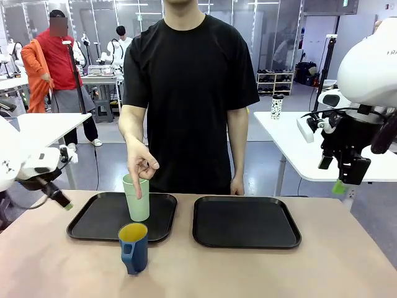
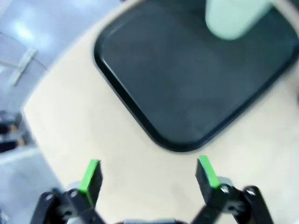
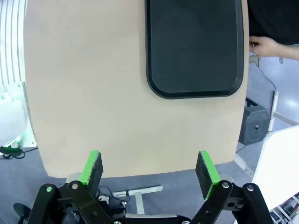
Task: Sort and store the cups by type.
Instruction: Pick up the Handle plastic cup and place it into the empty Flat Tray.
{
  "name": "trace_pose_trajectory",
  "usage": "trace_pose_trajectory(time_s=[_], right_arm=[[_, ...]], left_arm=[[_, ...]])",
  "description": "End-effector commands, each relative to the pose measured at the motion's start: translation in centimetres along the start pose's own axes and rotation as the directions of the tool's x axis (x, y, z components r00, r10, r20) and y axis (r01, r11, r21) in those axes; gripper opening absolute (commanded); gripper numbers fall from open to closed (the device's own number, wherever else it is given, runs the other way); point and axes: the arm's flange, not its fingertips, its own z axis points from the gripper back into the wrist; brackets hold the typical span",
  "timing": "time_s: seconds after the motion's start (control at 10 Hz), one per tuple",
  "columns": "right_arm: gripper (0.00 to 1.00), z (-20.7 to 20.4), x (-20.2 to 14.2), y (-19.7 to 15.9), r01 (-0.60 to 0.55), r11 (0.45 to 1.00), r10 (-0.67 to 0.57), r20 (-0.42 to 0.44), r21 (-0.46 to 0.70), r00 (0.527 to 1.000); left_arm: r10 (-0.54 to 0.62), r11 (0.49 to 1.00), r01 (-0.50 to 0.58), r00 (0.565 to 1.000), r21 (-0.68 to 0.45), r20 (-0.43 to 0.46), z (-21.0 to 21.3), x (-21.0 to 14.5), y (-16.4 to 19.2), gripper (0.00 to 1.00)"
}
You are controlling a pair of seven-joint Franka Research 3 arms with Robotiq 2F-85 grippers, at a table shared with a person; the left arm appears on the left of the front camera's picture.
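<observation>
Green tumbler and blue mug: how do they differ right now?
The green tumbler is taller, pale and handleless; the blue mug is shorter, dark, handled, yellow inside. The tumbler stands on the left tray; the mug stands on the bare table before it. The person's hand is at the tumbler's rim; nothing touches the mug. Both stand upright.

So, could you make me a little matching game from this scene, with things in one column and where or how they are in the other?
Things:
1. mint-green tumbler
2. blue mug
3. right claw
4. person's hand

Places or states:
A. on the bare table, in front of the left tray
B. open, raised off the table
C. standing on the left tray
D. finger pointing down at the tumbler

Pairs: 1-C, 2-A, 3-B, 4-D
</observation>
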Motion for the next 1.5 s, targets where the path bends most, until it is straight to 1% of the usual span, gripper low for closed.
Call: trace_pose_trajectory(time_s=[0.0, 0.1, 0.2, 0.4, 0.5, 0.6, 0.7, 1.1, 1.2, 1.3, 1.4], right_arm=[[1.0, 0.0, 0.0, 0.1, 0.014, 1.0, -0.014, -0.013, 0.0, 1.0], [1.0, 0.0, 0.0, 0.1, 0.014, 1.0, -0.014, -0.013, 0.0, 1.0], [1.0, 0.0, 0.0, 0.1, 0.014, 1.0, -0.014, -0.013, 0.0, 1.0], [1.0, 0.0, 0.0, 0.1, 0.014, 1.0, -0.014, -0.013, 0.0, 1.0], [1.0, 0.0, 0.0, 0.1, 0.014, 1.0, -0.014, -0.013, 0.0, 1.0], [1.0, 0.0, 0.0, 0.1, 0.014, 1.0, -0.014, -0.013, 0.0, 1.0], [1.0, 0.0, 0.0, 0.1, 0.014, 1.0, -0.014, -0.013, 0.0, 1.0], [1.0, 0.0, 0.0, 0.1, 0.014, 1.0, -0.014, -0.013, 0.0, 1.0], [1.0, 0.0, 0.0, 0.1, 0.014, 1.0, -0.014, -0.013, 0.0, 1.0], [1.0, 0.0, 0.0, 0.1, 0.014, 1.0, -0.014, -0.013, 0.0, 1.0], [1.0, 0.0, 0.0, 0.1, 0.014, 1.0, -0.014, -0.013, 0.0, 1.0]], left_arm=[[-0.293, 0.956, 0.293, 0.955, -0.013, -0.045, 0.6, -1.6, -0.3, 1.0], [-0.389, 0.921, 0.385, 0.918, -0.061, -0.083, 0.5, -2.0, -1.0, 1.0], [-0.453, 0.888, 0.438, 0.887, -0.142, -0.094, 0.6, -2.1, -1.5, 1.0], [-0.529, 0.84, 0.491, 0.837, -0.232, -0.145, 0.4, -2.2, -1.8, 1.0], [-0.545, 0.822, 0.497, 0.829, -0.278, -0.129, 0.1, -2.0, -2.1, 1.0], [-0.548, 0.817, 0.494, 0.825, -0.299, -0.135, 0.0, -1.6, -2.3, 1.0], [-0.51, 0.847, 0.475, 0.853, -0.238, -0.113, -0.5, -2.4, -2.9, 1.0], [-0.51, 0.847, 0.475, 0.853, -0.238, -0.113, -0.5, -2.4, -2.9, 1.0], [-0.517, 0.84, 0.476, 0.847, -0.259, -0.121, -0.4, -2.3, -2.9, 1.0], [-0.588, 0.755, 0.517, 0.805, -0.403, -0.07, -0.8, -2.5, -4.5, 1.0], [-0.612, 0.735, 0.533, 0.788, -0.418, -0.072, -1.2, -2.8, -5.3, 1.0]])
